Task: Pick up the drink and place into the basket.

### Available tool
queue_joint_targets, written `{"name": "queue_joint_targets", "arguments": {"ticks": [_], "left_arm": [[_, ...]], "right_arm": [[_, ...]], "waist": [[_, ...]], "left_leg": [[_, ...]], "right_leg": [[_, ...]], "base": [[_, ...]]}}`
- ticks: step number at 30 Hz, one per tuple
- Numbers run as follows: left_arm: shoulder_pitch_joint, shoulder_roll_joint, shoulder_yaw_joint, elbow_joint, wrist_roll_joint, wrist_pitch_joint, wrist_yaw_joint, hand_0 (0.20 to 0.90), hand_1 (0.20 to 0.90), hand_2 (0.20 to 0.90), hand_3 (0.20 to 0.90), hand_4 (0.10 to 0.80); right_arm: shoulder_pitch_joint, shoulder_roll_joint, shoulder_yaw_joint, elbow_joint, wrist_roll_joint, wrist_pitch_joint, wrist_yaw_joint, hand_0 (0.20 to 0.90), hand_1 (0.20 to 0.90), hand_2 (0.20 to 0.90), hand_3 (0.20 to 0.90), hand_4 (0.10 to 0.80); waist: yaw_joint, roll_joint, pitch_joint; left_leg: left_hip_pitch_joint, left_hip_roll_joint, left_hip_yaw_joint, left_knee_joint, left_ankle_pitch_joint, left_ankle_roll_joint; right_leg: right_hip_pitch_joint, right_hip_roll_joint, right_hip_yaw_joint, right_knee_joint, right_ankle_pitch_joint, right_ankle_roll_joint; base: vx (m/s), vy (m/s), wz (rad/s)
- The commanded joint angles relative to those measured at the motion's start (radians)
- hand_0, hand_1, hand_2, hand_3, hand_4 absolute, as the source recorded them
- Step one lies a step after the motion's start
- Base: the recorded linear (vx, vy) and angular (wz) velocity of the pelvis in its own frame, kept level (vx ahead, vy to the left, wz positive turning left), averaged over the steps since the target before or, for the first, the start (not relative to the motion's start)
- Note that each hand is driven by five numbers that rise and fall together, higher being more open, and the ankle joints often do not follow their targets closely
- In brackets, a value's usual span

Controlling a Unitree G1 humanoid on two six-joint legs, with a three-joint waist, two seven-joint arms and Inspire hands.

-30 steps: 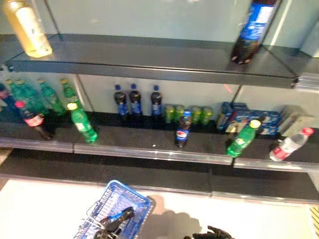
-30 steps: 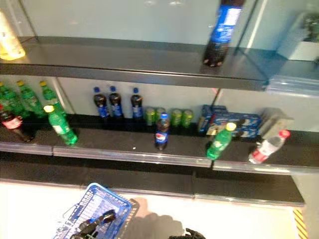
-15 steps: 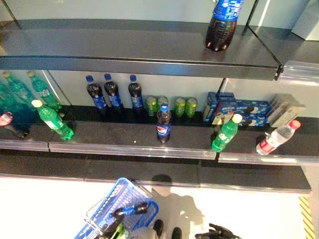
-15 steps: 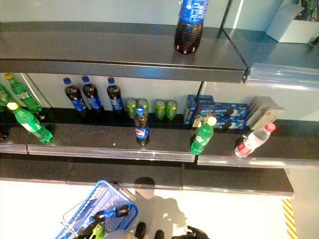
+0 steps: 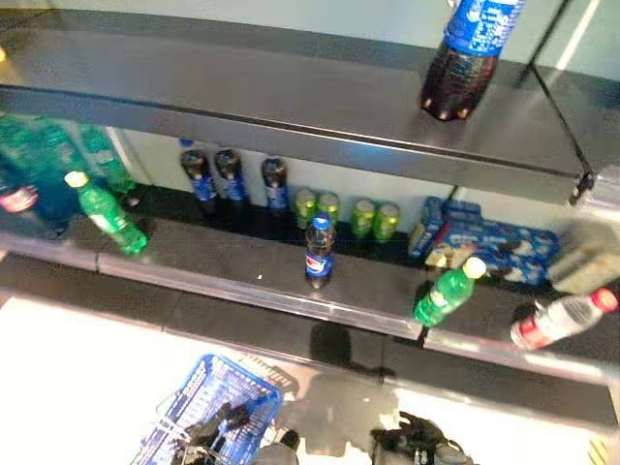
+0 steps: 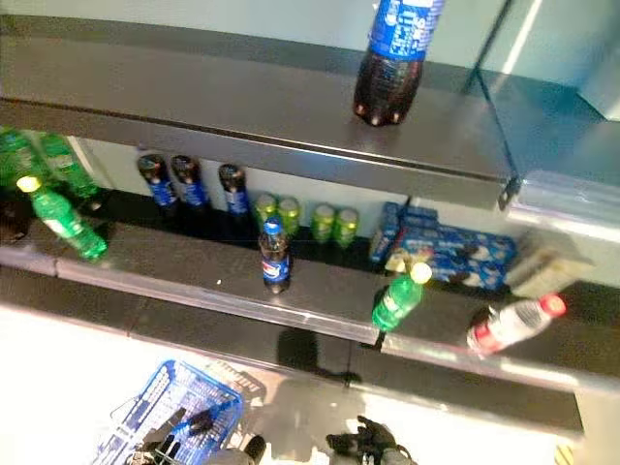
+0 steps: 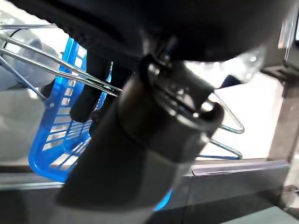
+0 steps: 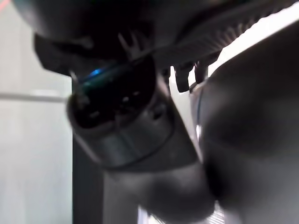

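Observation:
A small cola bottle (image 5: 319,254) with a blue label stands upright at the front of the middle shelf (image 5: 242,276). Low in the eye views hangs the blue wire basket (image 5: 232,373), with my left hand (image 5: 221,426) in it. In the left wrist view its fingers (image 7: 86,98) curl round the basket's wire handles (image 7: 46,60). What lies inside the basket I cannot make out. My right hand (image 5: 415,443) hangs low to the basket's right with relaxed fingers, holding nothing, well below and in front of the shelves.
On the middle shelf also stand a green bottle (image 5: 448,291), a tilted water bottle (image 5: 562,318), another green bottle (image 5: 108,215) at the left, three dark bottles (image 5: 232,179), green cans (image 5: 349,213) and blue boxes (image 5: 494,242). A large cola bottle (image 5: 465,58) stands on the top shelf.
The whole picture has shifted and tilted, so the camera has moved. Both hands stay low, and the basket is still in my left hand.

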Motion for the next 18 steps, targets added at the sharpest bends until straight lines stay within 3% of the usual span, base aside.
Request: {"name": "queue_joint_targets", "arguments": {"ticks": [1,2,4,5,7,9,10,15,18], "left_arm": [[-0.025,0.010,0.000,-0.114,0.025,-0.105,-0.076,0.300,0.300,0.300,0.200,0.100],[-0.017,-0.006,-0.007,-0.118,0.034,-0.108,-0.081,0.300,0.300,0.300,0.200,0.100],[-0.018,-0.013,-0.011,-0.123,0.043,-0.102,-0.073,0.300,0.300,0.300,0.200,0.100],[-0.032,-0.023,-0.025,-0.119,0.063,-0.096,-0.071,0.300,0.300,0.300,0.200,0.100],[-0.054,-0.032,-0.042,-0.113,0.045,-0.086,-0.064,0.300,0.300,0.300,0.200,0.100],[-0.062,-0.044,-0.056,-0.097,0.018,-0.095,-0.071,0.300,0.300,0.300,0.200,0.100],[-0.061,-0.051,-0.059,-0.094,0.012,-0.100,-0.072,0.300,0.300,0.300,0.200,0.100],[-0.055,-0.064,-0.050,-0.093,0.023,-0.104,-0.082,0.300,0.300,0.300,0.200,0.100],[-0.060,-0.062,-0.070,-0.085,0.076,-0.085,-0.100,0.300,0.300,0.300,0.200,0.100]], "right_arm": [[0.002,0.002,0.024,-0.075,0.025,0.004,0.030,0.900,0.900,0.900,0.900,0.800],[0.001,-0.012,0.031,-0.086,0.025,0.003,0.042,0.900,0.900,0.900,0.900,0.800],[-0.001,-0.020,0.031,-0.086,0.037,-0.003,0.050,0.900,0.900,0.900,0.900,0.800],[0.005,-0.024,0.018,-0.090,0.077,-0.006,0.035,0.900,0.900,0.900,0.900,0.800],[0.007,-0.031,0.001,-0.083,0.093,-0.019,0.029,0.900,0.900,0.900,0.900,0.800],[-0.010,-0.053,-0.013,-0.069,0.082,-0.020,0.039,0.900,0.900,0.900,0.900,0.800],[-0.010,-0.061,-0.019,-0.067,0.081,-0.021,0.044,0.900,0.900,0.900,0.900,0.800],[0.008,-0.062,-0.035,-0.073,0.074,-0.025,0.055,0.900,0.900,0.900,0.900,0.800],[0.016,-0.039,-0.031,-0.059,0.083,-0.045,0.046,0.900,0.900,0.900,0.900,0.800]], "waist": [[0.016,0.011,-0.018],[0.028,-0.001,-0.012],[0.033,-0.007,-0.006],[0.023,-0.010,-0.002],[0.002,-0.016,-0.001],[-0.025,-0.032,-0.015],[-0.039,-0.031,-0.023],[-0.079,-0.008,-0.058],[-0.088,0.011,-0.058]], "left_leg": [[-0.055,0.108,0.118,-0.060,0.106,0.031],[-0.081,0.154,0.149,-0.105,0.177,0.008],[-0.101,0.172,0.179,-0.124,0.210,0.000],[-0.129,0.184,0.277,-0.131,0.229,0.008],[-0.143,0.167,0.358,-0.080,0.197,0.017],[-0.115,0.105,0.369,0.042,0.119,0.036],[-0.097,0.090,0.370,0.065,0.105,0.042],[0.000,0.094,0.371,0.026,0.098,0.028],[0.044,0.097,0.377,-0.074,0.059,0.022]], "right_leg": [[0.033,0.021,-0.032,-0.050,0.069,-0.012],[0.048,0.039,-0.067,-0.079,0.079,-0.025],[0.059,0.042,-0.091,-0.098,0.085,-0.030],[0.079,0.046,-0.129,-0.122,0.086,-0.043],[0.089,0.038,-0.166,-0.148,0.091,-0.056],[0.072,0.018,-0.160,-0.174,0.119,-0.065],[0.067,0.020,-0.151,-0.181,0.127,-0.068],[0.060,0.035,-0.133,-0.189,0.140,-0.064],[0.062,-0.001,-0.127,-0.196,0.165,-0.022]], "base": [[-0.281,-0.657,0.45],[-0.257,-0.489,0.22],[-0.248,-0.319,0.35],[-0.312,-0.254,0.42],[-0.350,-0.125,0.81],[-0.317,0.083,0.80],[-0.228,0.165,0.37],[-0.162,0.240,0.24],[-0.136,0.367,0.19]]}}
